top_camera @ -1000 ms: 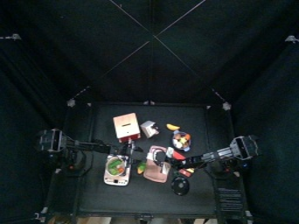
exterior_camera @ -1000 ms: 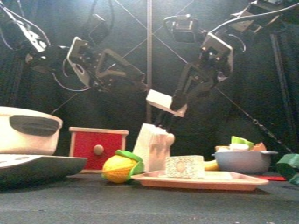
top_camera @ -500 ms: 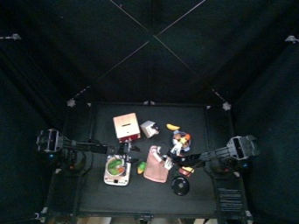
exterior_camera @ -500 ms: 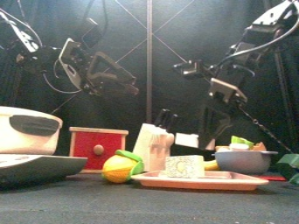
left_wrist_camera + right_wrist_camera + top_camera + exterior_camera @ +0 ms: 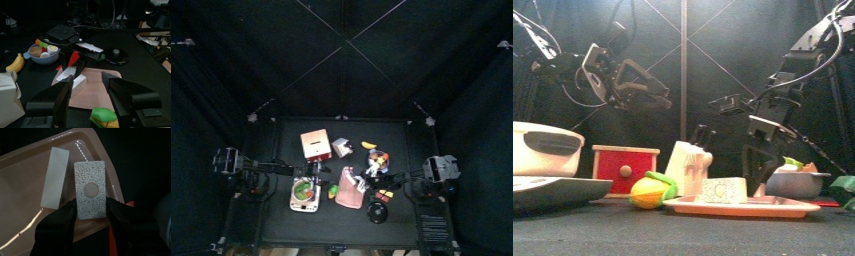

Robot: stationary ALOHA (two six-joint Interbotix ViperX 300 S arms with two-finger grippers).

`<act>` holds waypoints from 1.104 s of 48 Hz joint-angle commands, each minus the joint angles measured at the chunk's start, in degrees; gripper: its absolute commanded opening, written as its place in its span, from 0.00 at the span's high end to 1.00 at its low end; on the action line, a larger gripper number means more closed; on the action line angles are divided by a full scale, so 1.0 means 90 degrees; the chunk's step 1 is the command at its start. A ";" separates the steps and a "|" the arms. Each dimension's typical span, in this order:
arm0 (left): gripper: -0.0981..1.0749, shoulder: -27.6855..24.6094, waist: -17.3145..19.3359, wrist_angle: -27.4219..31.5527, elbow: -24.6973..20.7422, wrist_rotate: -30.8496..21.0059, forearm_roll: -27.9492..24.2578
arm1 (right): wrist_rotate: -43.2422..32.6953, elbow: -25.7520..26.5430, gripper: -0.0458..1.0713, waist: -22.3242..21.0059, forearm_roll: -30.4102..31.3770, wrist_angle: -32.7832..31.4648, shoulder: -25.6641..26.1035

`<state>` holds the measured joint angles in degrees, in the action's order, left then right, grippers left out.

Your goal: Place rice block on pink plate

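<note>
Rice block (image 5: 723,190) lies on the pink plate (image 5: 780,207).

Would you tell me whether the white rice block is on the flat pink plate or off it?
On it: the white rice block rests on the flat pink plate, no hand holding it.

Pink plate (image 5: 30,203) edge-cropped, R wrist view

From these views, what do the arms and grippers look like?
Both arms are black, jointed, with loose black cables trailing off them. Left gripper: two broad, flat black jaws with squared tips. Right gripper: the same black jaws, narrowing toward their tips. No markings visible.
</note>
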<state>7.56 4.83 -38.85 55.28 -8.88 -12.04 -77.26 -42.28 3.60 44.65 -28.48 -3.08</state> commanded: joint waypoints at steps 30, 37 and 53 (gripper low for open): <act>0.19 0.0342 0.0244 -0.0039 0.0254 0.0029 0.1611 | 0.0088 0.0166 0.17 0.0117 -0.0703 -0.0811 0.1201; 0.19 0.0625 0.0508 -0.0049 0.0391 0.0059 0.1465 | -0.0127 0.0225 0.17 0.0098 0.0029 -0.1162 0.1348; 0.19 0.0703 0.0664 -0.0049 0.0498 0.0049 0.1396 | -0.2813 0.0234 0.17 0.0039 0.3604 -0.1035 0.1260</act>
<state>13.45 10.55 -38.85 60.12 -8.44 0.79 -96.24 -40.78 4.22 67.85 -37.71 7.38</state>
